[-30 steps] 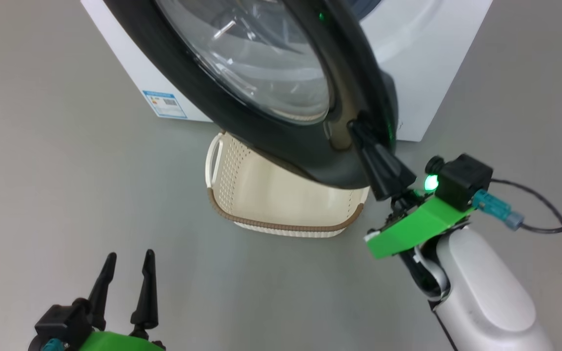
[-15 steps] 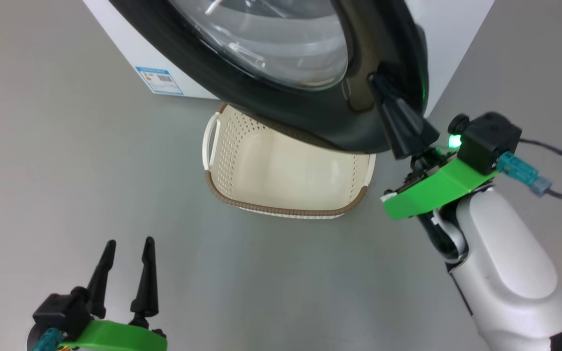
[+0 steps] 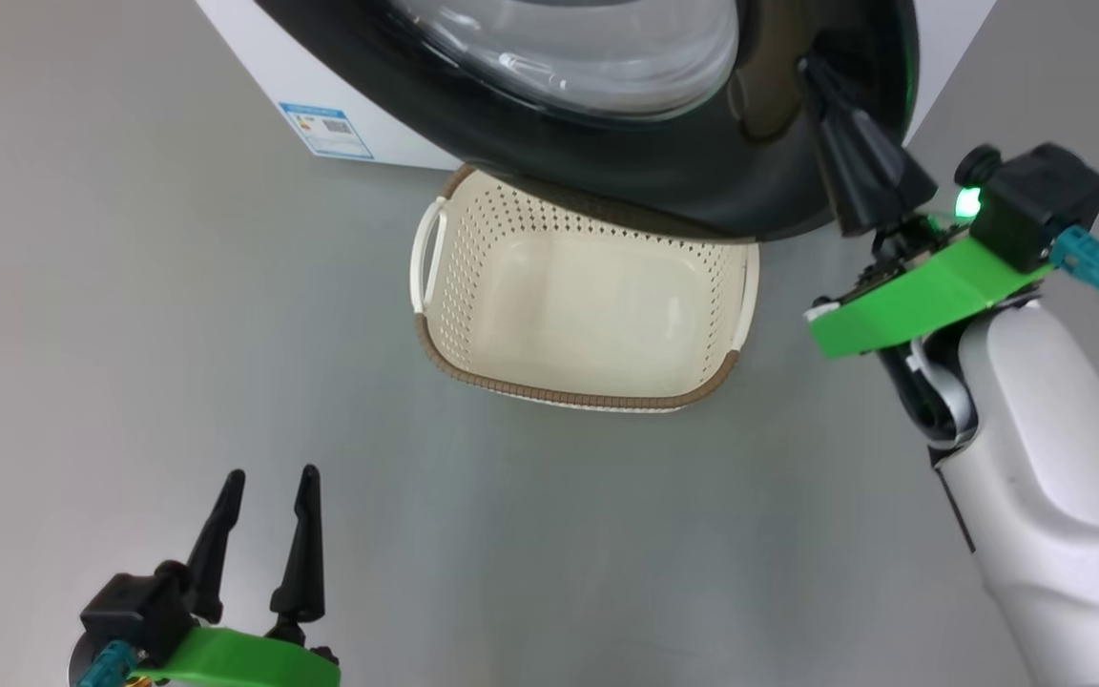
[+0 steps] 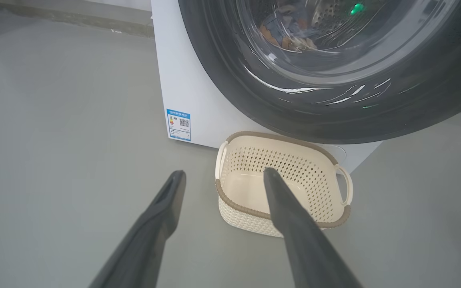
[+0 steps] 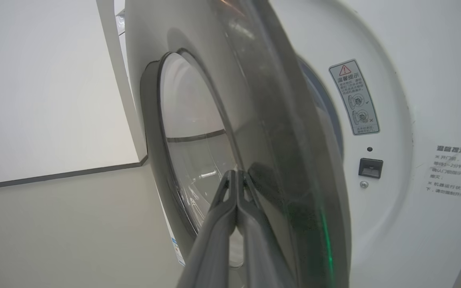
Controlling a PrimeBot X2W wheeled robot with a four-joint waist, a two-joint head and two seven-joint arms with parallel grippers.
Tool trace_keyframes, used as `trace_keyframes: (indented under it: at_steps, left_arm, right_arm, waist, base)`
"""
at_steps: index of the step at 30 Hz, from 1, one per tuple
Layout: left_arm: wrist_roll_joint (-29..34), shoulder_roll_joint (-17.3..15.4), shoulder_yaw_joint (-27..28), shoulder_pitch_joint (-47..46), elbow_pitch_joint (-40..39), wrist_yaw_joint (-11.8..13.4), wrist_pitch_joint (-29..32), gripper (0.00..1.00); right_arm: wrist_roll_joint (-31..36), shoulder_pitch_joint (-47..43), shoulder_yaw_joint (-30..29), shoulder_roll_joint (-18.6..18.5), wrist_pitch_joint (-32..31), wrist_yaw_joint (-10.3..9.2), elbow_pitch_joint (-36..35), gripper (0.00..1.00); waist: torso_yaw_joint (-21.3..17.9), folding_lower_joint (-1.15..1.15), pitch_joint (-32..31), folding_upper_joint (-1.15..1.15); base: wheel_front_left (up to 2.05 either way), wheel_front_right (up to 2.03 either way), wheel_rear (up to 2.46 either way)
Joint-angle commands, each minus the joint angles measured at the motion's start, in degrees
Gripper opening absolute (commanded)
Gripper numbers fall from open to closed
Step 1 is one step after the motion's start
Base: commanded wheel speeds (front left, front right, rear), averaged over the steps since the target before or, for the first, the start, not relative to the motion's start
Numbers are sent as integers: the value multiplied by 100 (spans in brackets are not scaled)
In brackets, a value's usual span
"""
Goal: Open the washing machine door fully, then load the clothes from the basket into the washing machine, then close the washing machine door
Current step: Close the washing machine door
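The washer (image 3: 292,67) was cut off at the head view's top, its door (image 3: 607,162) ajar and hiding the far rim of the basket (image 3: 569,393); clothes (image 4: 282,32) showed dimly through the glass (image 4: 334,52). The right gripper (image 3: 809,67), fingers together, touched the door near its free edge. The left gripper (image 3: 272,474), fingers apart, hung over open floor (image 3: 82,286).

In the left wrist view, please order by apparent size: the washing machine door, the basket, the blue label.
Largest: washing machine door
Then: basket
Smallest: blue label
The door is cropped, yet clearly largest.
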State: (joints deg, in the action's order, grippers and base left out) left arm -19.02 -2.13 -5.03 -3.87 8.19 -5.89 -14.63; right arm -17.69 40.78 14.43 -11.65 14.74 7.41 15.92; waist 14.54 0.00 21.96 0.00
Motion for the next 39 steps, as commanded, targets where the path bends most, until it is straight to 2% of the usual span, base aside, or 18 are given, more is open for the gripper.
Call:
trace_keyframes:
  at_steps: [1, 13, 19, 29, 39]
  left_arm:
    - [-16, -75, 186, -99, -133, -21, -37, 100]
    - [-34, -75, 102, -114, -195, -64, -37, 100]
    - [-109, -75, -27, -130, -245, -70, -37, 100]
    - [-119, -75, -233, -192, -328, -94, -37, 100]
    - [-211, -75, -283, -260, -348, -119, -37, 100]
  right_arm:
    - [25, 127, 32, 24, 26, 8, -107, 0]
    - [215, 849, -25, -334, 26, 8, 147, 0]
    - [258, 1153, -298, -524, 26, 8, 347, 0]
    - [426, 1742, -675, -774, 26, 8, 1138, 0]
    - [746, 2276, -903, -953, 26, 8, 1679, 0]
  waist:
    - [25, 0, 45, 0]
    - [68, 0, 299, 0]
    - [194, 0, 372, 0]
    - [524, 0, 504, 0]
    - [679, 0, 710, 0]
  base:
    - [0, 0, 0]
    - [0, 0, 0]
    - [0, 0, 0]
    - [0, 0, 0]
    - [0, 0, 0]
